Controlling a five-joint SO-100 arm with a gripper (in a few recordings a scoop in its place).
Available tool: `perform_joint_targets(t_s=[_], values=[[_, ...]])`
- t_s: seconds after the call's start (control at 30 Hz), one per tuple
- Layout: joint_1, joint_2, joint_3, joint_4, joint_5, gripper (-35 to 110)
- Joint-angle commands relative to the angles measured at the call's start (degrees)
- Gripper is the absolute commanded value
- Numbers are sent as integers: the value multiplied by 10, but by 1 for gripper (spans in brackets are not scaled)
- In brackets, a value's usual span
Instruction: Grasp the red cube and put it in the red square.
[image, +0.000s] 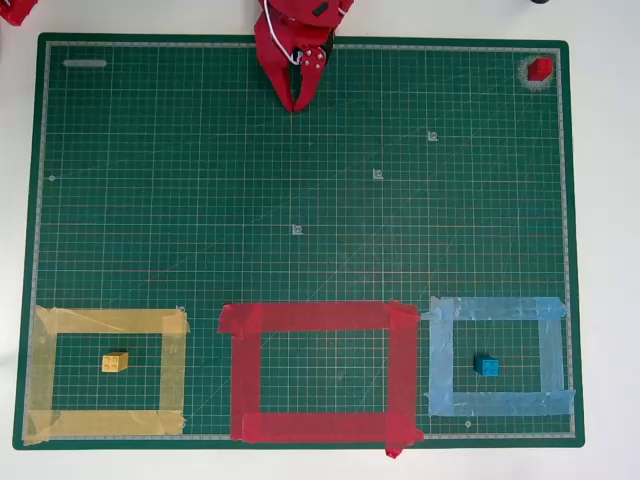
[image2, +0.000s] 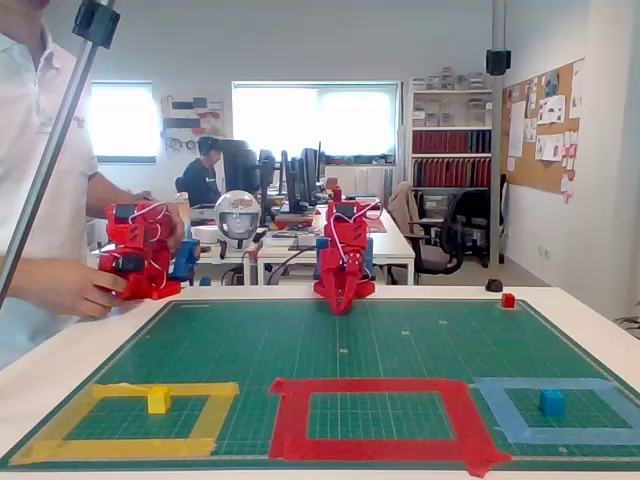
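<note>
The red cube sits at the far right corner of the green mat, small and bright in the fixed view. The red square of wide tape lies at the mat's near edge in the middle, with bare green mat inside it. My red gripper hangs at the far middle of the mat, fingers together and pointing down, holding nothing. It is far to the left of the cube in the overhead view.
A yellow tape frame holds a yellow block at near left. A light blue tape frame holds a blue block at near right. A person stands at the left in the fixed view.
</note>
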Motion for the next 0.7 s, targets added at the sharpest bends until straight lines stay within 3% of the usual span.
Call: perform_joint_targets(t_s=[0.0,0.53,0.6,0.67], values=[[0,21,3,14,-8,-1],[-24,2,-10,2,-28,-2],[-28,-57,-77,-71,-86,-2],[-62,-127,-138,-221,-143,-2]])
